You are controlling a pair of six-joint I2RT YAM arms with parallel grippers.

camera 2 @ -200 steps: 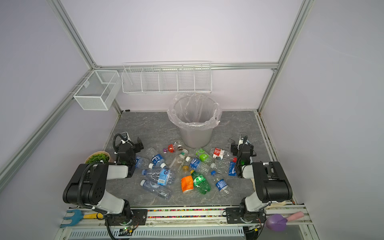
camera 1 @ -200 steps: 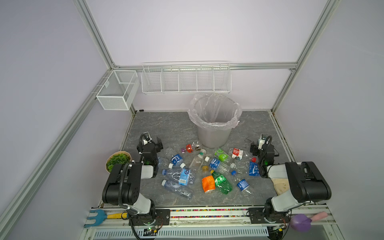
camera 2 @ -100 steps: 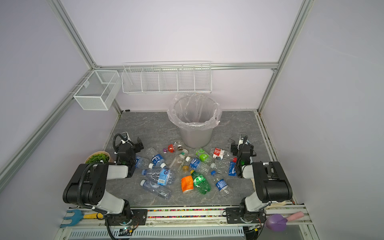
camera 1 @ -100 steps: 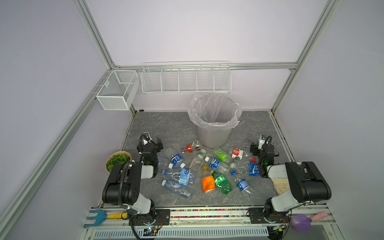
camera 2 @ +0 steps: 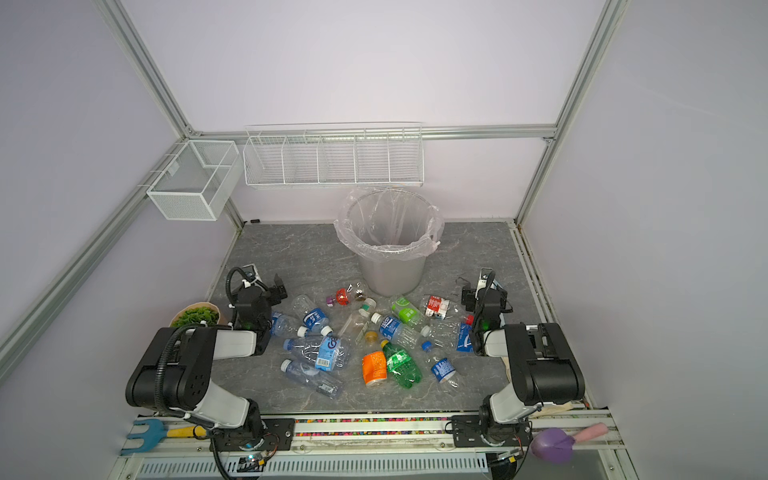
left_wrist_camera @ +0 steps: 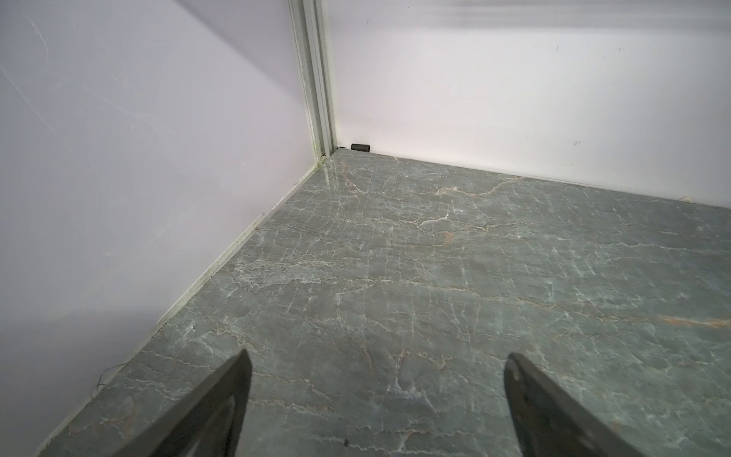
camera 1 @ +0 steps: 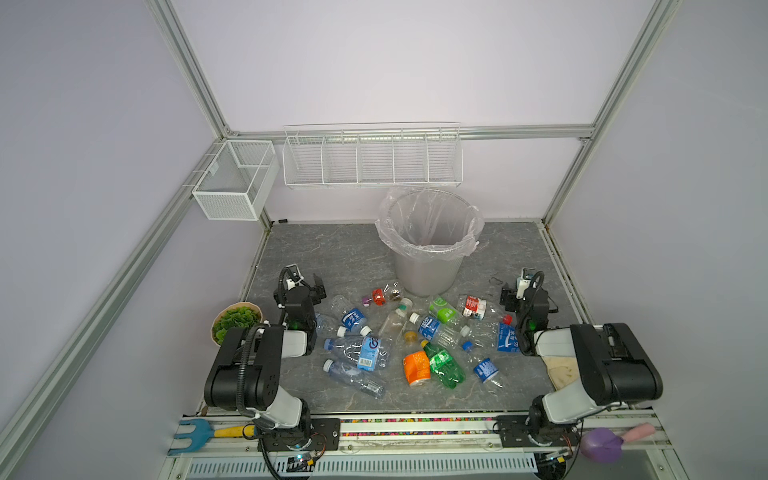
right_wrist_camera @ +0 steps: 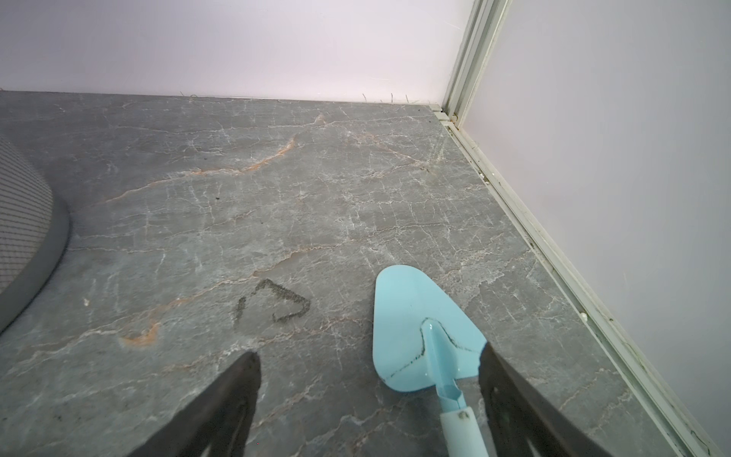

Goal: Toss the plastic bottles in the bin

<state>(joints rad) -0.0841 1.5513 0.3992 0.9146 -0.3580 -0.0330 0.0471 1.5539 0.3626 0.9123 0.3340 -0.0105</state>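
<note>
The grey marbled desk (camera 1: 332,253) is carrying the whole scene, closed in by pale walls. A long white wire basket (camera 1: 372,160) is hanging on the back wall, and below it, toward the far edge of the desk, the bin (camera 1: 428,270) is standing upright, a round grey bucket lined with a clear bag. A smaller mesh basket (camera 1: 232,183) is hanging on the wall at the left of both top views. The two arms are lying folded at the near corners. The left gripper (left_wrist_camera: 377,356) is pointing at the bare far corner on its side, its jaws standing wide apart and holding nothing. The right gripper (right_wrist_camera: 370,352) is facing the opposite far corner, its jaws also spread, with a pale blue trowel (right_wrist_camera: 419,328) lying unclamped on the desk between them. The plastic bottles (camera 2: 330,353) are lying scattered on the desk in front of the bin and between the two arms, all outside it. Among them an orange-labelled bottle (camera 1: 417,368) is touching a green bottle (camera 1: 446,365). A bowl of green plant (camera 1: 235,322) is sitting just beside the left arm.
</note>
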